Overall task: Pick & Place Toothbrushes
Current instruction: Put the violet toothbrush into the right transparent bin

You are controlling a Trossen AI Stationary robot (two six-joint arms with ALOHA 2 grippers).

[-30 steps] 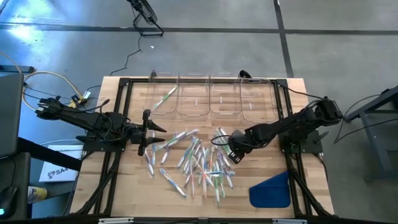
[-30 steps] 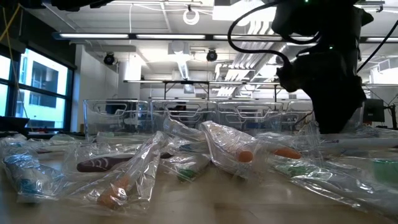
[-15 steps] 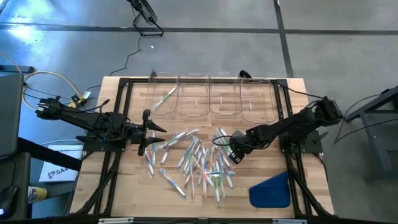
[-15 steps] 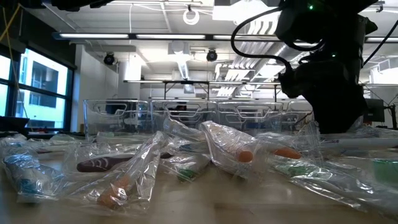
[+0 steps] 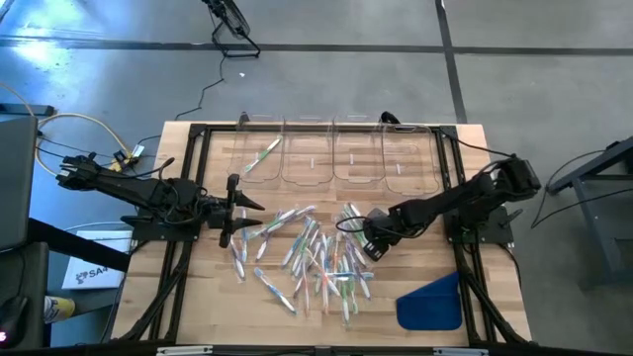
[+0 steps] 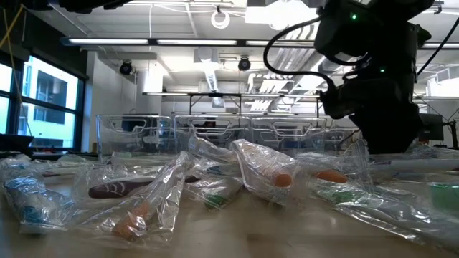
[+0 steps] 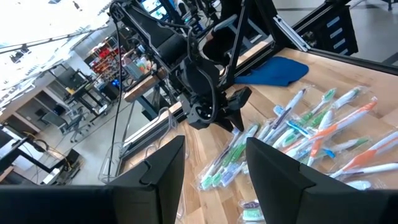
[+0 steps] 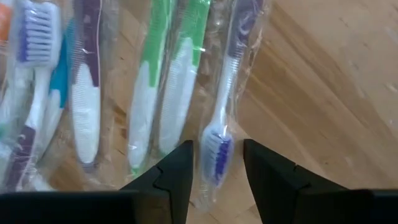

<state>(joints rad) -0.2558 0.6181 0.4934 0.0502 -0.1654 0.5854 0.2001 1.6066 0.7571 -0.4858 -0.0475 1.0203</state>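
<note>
The right gripper (image 5: 372, 244) has barely shifted over the last second: it stays low over the right edge of the toothbrushes (image 5: 315, 259), which lie wrapped in clear bags in a loose pile at the middle of the desk (image 5: 198, 302). What has changed is small: the arm has settled slightly and the fingers have started to draw in. In the right wrist view the gripper (image 8: 216, 171) straddles the head of a purple-bristled toothbrush (image 8: 224, 118), jaws still apart with the brush between them and not yet pinched. That suggests the pick is just being committed; a thin, slippery bag may slide or bring a neighbour along. The left gripper (image 5: 233, 210) hangs unmoved at the left edge of the pile, fingers spread and holding nothing. On the far side stand clear bins (image 5: 336, 158); the leftmost already holds one brush (image 5: 262, 155), so most of the sorting remains. A blue piece (image 5: 431, 302) lies at the near right.
</note>
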